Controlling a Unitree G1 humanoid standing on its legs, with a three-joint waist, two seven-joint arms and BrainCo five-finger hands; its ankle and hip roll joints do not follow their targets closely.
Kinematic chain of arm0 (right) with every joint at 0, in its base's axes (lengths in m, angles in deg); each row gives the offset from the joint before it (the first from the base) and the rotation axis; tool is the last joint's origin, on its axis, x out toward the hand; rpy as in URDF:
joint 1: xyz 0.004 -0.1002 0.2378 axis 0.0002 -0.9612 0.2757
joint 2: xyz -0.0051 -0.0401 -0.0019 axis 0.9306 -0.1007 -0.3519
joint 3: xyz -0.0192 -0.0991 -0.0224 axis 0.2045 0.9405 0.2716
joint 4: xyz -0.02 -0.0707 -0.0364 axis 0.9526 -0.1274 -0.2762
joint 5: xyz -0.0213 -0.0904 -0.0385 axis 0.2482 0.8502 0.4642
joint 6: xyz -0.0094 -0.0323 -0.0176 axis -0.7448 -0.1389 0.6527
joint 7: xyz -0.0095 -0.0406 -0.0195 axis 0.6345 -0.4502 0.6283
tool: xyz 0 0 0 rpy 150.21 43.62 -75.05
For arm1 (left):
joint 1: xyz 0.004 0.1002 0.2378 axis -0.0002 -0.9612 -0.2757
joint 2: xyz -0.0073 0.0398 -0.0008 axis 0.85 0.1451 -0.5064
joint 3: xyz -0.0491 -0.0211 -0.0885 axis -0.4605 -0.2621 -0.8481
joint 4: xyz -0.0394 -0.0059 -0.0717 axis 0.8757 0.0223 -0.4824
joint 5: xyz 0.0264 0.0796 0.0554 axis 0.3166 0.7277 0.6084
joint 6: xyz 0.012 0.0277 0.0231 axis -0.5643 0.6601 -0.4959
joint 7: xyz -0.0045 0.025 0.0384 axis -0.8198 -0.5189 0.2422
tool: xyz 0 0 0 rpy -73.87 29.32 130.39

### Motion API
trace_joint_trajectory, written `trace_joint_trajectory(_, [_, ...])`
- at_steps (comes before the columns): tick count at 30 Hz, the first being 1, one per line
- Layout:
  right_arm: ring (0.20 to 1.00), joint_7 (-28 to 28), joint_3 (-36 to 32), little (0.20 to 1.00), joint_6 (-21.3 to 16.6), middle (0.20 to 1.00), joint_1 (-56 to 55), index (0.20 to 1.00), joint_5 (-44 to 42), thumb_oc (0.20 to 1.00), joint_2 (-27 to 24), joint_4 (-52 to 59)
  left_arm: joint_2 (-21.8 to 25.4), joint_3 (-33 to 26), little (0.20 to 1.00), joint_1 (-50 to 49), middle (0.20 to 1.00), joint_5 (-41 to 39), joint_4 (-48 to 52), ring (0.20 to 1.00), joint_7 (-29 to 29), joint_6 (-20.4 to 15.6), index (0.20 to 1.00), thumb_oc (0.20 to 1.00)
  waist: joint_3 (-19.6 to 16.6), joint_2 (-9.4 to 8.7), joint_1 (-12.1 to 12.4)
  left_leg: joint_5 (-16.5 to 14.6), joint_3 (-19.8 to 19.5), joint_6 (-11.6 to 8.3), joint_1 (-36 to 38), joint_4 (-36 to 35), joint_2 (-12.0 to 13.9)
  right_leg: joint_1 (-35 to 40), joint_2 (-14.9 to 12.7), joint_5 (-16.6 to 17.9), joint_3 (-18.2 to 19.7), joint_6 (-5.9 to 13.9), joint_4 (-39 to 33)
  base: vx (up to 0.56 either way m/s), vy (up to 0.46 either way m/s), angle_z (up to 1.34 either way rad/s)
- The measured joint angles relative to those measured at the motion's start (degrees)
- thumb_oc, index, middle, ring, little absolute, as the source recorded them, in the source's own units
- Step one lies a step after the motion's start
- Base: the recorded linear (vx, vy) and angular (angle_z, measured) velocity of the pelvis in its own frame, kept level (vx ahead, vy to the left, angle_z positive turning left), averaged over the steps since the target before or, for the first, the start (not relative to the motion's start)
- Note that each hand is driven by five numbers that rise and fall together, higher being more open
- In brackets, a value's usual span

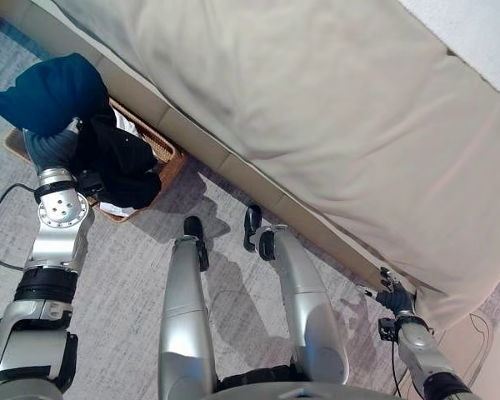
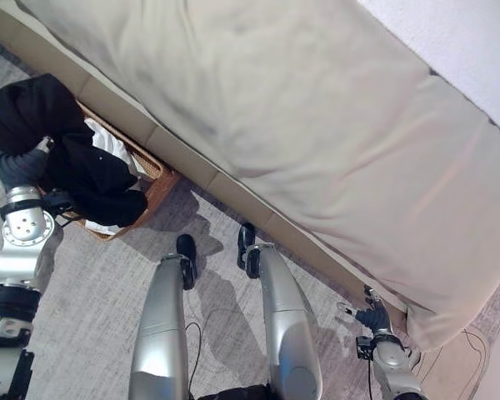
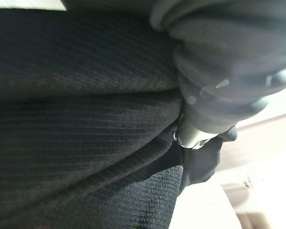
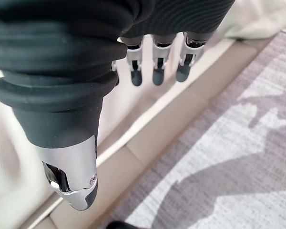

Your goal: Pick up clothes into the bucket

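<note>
- Clothes: dark blue garment [image 1: 50, 92] bunched on top of the left hand [image 1: 54, 148], raised above the near end of the basket [image 1: 168, 154].
- Left wrist view: dark ribbed knit [image 3: 76, 119] pressed right against the hand; part of a silver finger [image 3: 190, 136] pokes out at the fabric edge, cloth wrapped around it.
- Left hand fingers buried in the cloth, so can't tell whether they're curled on it or straight.
- Rest of the same dark garment hangs over the basket just beside the left wrist, white fabric [image 1: 127, 123] peeking out behind it.
- Basket is woven wicker, on the grey carpet [image 1: 125, 283], tucked against the bed base [image 1: 233, 162].
- Beige duvet [image 1: 317, 117] covers the bed and hangs over its edge.
- Right hand [image 1: 393, 296] low by the bed base, near the drooping duvet corner, well apart from the basket.
- Right wrist view: right hand fingers [image 4: 155, 71] straight and relaxed, thumb [image 4: 76, 181] apart, holding nothing.
</note>
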Motion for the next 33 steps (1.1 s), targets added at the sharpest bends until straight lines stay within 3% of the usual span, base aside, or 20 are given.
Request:
trace_joint_trajectory(10, [1.0,2.38,0.06,1.0,-1.74,1.0,0.39,1.0,-4.13,1.0,0.06,2.46,1.68,1.57,0.2,7.59,0.2,-1.69,-5.89,0.2,2.7,0.02,0.2,0.2,-0.11,-0.17,-1.14,-0.45,-1.57,0.97,-14.21,7.04,-0.42,-12.48,-1.11,-0.1,-1.54,0.07,5.36,0.03,0.015,0.02])
trace_joint_trajectory(12, [1.0,2.69,0.06,1.0,-1.78,1.0,0.4,1.0,-4.32,1.0,0.04,3.82,1.62,2.48,0.398,7.71,0.398,-4.34,-8.38,0.398,2.72,0.22,0.398,0.398,-0.12,-0.19,-1.74,-0.94,-1.58,1.57,-15.38,8.28,-0.63,-13.49,-1.44,-0.38,-1.58,-0.22,6.35,0.04,0.032,0.0])
trace_joint_trajectory(13, [1.0,2.92,0.23,1.0,-1.89,1.0,0.43,1.0,-4.61,1.0,0.05,4.18,1.12,2.56,1.0,8.21,1.0,-6.15,-9.78,1.0,2.7,0.17,1.0,1.0,-0.12,-0.2,-1.76,-1.15,-1.41,1.89,-16.01,8.75,-0.64,-14.07,-1.6,-0.45,-1.54,-0.26,6.73,0.03,0.036,-0.02])
trace_joint_trajectory(25, [1.0,3.64,2.48,1.0,-1.91,1.0,0.51,1.0,-6.13,1.0,0.21,5.06,1.43,2.97,1.0,14.09,1.0,-13.29,-15.1,1.0,2.87,2.66,1.0,1.0,-0.17,-0.26,-1.77,-1.11,-1.18,2.34,-17.92,8.39,-1.25,-15.79,-2.19,-0.33,-1.42,0.47,6.26,0.0,0.009,0.0])
trace_joint_trajectory(33, [1.0,3.65,3.11,1.0,-1.62,1.0,0.69,1.0,-6.55,1.0,0.55,5.13,1.19,2.35,1.0,18.67,1.0,-23.05,-18.62,1.0,4.69,3.6,1.0,1.0,-0.18,-0.28,-1.79,-0.66,-0.51,2.55,-15.1,5.47,-1.69,-13.33,-2.49,0.34,-1.09,0.57,3.76,0.0,0.004,0.0])
